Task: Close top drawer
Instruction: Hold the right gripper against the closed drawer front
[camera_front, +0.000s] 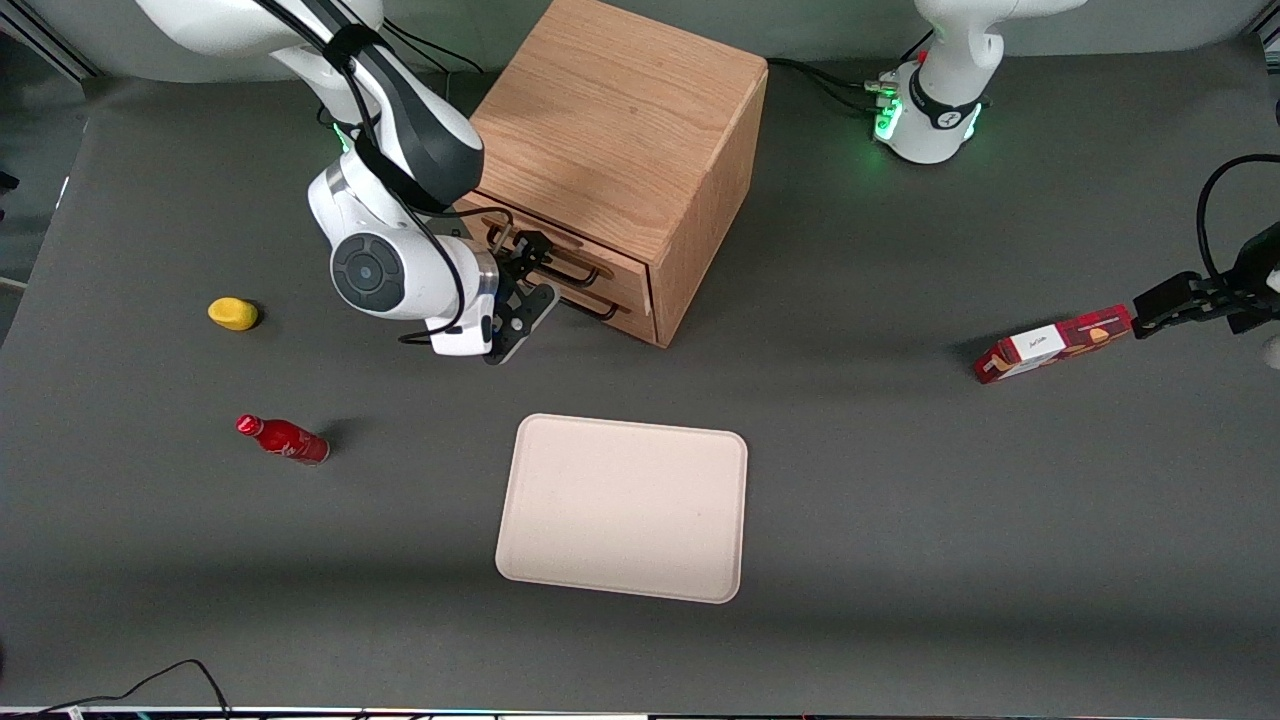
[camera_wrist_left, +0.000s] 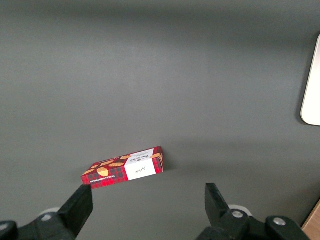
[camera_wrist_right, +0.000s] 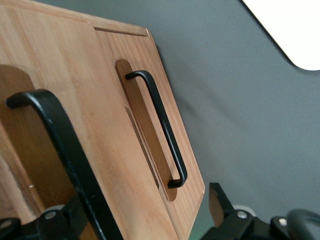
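The oak cabinet (camera_front: 610, 120) stands with its two drawer fronts facing the working arm's end of the table. The top drawer (camera_front: 615, 266) looks nearly flush with the cabinet front; its thin black handle (camera_wrist_right: 60, 145) runs close past my gripper (camera_wrist_right: 147, 210). My gripper (camera_front: 522, 258) is right in front of this drawer, open, its fingers (camera_wrist_right: 220, 205) spread wide and holding nothing. The handle passes close beside one finger. The lower drawer (camera_wrist_right: 170, 125) with its own black handle (camera_wrist_right: 160, 125) shows beside it.
A cream tray (camera_front: 620, 505) lies nearer the front camera than the cabinet. A red bottle (camera_front: 283, 438) and a yellow object (camera_front: 232, 313) lie toward the working arm's end. A red cookie box (camera_front: 1050, 343) lies toward the parked arm's end.
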